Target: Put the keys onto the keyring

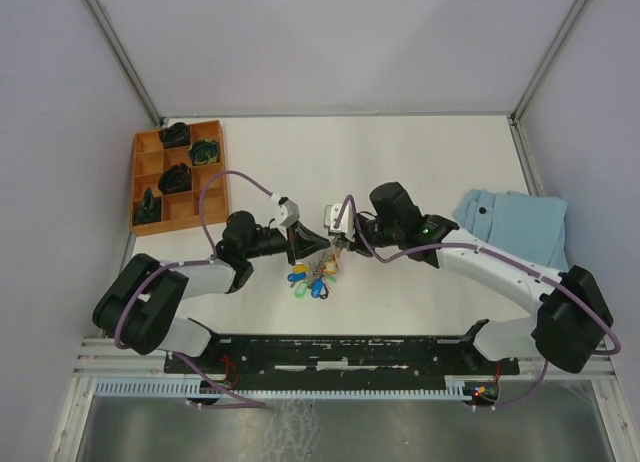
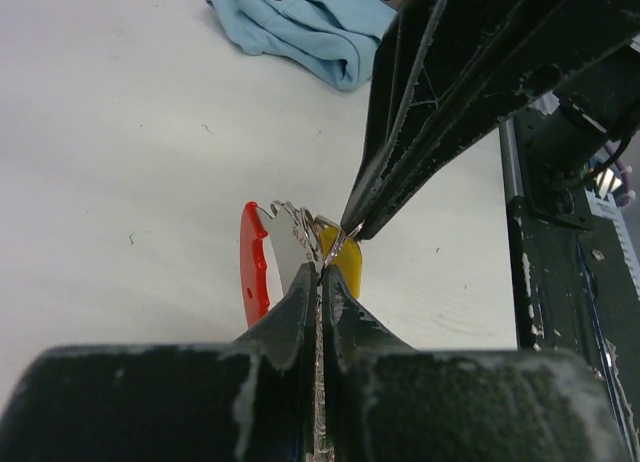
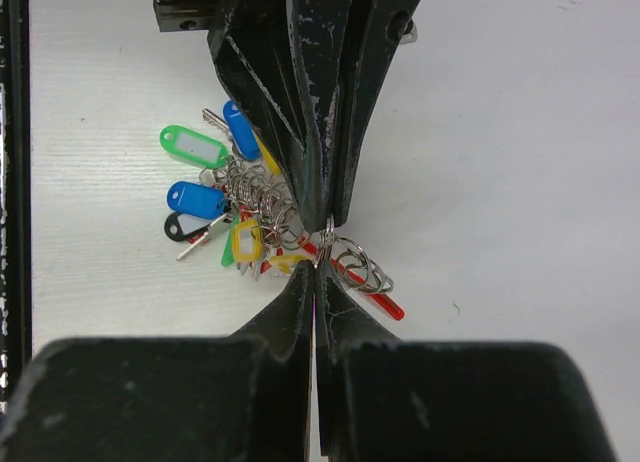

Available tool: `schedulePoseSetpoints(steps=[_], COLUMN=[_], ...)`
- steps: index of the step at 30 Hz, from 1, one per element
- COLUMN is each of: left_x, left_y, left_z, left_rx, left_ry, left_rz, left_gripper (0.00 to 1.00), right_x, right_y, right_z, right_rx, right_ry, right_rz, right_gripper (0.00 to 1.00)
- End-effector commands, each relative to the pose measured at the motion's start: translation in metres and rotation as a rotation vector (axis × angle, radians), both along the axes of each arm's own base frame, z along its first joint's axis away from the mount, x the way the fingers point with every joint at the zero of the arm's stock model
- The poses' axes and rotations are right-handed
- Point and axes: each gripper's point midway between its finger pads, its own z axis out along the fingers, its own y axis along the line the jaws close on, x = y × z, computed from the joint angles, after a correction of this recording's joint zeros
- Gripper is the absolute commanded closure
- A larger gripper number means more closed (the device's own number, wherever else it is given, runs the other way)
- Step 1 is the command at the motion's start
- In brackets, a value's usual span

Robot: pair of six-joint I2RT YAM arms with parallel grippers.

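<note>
No brand or text I can read anywhere, and the white inserts in the key tags are too small to make out. L gripper (image 2: 320, 274) is clamped tight on a thin silver bit of the keyring (image 3: 268, 204), no gap btwn the fingers. R gripper (image 3: 318, 269) is squeezed fully closed too, pinching a small ring of the same cluster, tip-to-tip w/ the L one mid-table. The keys (image 1: 314, 280) hang bunched over the table (image 1: 400, 162), just near of the tips, w/ a red strap (image 3: 378, 299) poking out.

Count from the R wrist cam:
- 2 green tags (image 3: 192, 145)
- 2 blue tags (image 3: 198, 199)
- 1 black tag (image 3: 182, 225)
- at least 1 yellow tag (image 3: 245, 240)

Far left there's 1 orange tray (image 1: 136, 182) w/ 4 dark items (image 1: 175, 177) in it. On the right, 1 light-blue cloth (image 1: 520, 227).
</note>
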Motion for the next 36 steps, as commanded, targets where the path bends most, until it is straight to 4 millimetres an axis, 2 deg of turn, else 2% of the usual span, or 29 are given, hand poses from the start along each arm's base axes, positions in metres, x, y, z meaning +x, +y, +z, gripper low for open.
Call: schedulePoseSetpoints(steps=[1, 8, 15, 18, 22, 30, 36], left_x=[0.022, 0.022, 0.019, 0.019, 0.015, 0.005, 0.000], left_y=[0.007, 0.008, 0.007, 0.008, 0.008, 0.002, -0.001], left_z=[0.037, 0.036, 0.031, 0.024, 0.018, 0.017, 0.022], left_rx=[-0.119, -0.137, -0.123, -0.077, -0.031, 0.013, 0.008], left_ry=[-0.066, -0.064, -0.068, -0.074, -0.101, -0.150, -0.180], left_rz=[0.147, 0.159, 0.144, 0.137, 0.099, -0.009, -0.064], left_gripper=[0.97, 0.97, 0.96, 0.81, 0.70, 0.63, 0.59], right_x=[-0.009, -0.006, 0.009, 0.015, 0.015, 0.007, 0.001], right_y=[0.006, 0.017, 0.014, 0.011, 0.010, 0.015, 0.019], right_z=[-0.011, -0.019, 0.001, 0.013, 0.027, 0.042, 0.041], right_rx=[-0.001, 0.007, -0.012, -0.036, -0.047, -0.055, -0.059], right_ry=[0.030, 0.029, -0.056, -0.102, -0.127, -0.132, -0.103], right_rz=[-0.013, -0.018, -0.043, -0.047, -0.018, 0.069, 0.117], right_gripper=[0.99, 0.99, 0.99, 0.99, 0.99, 0.99, 0.99])
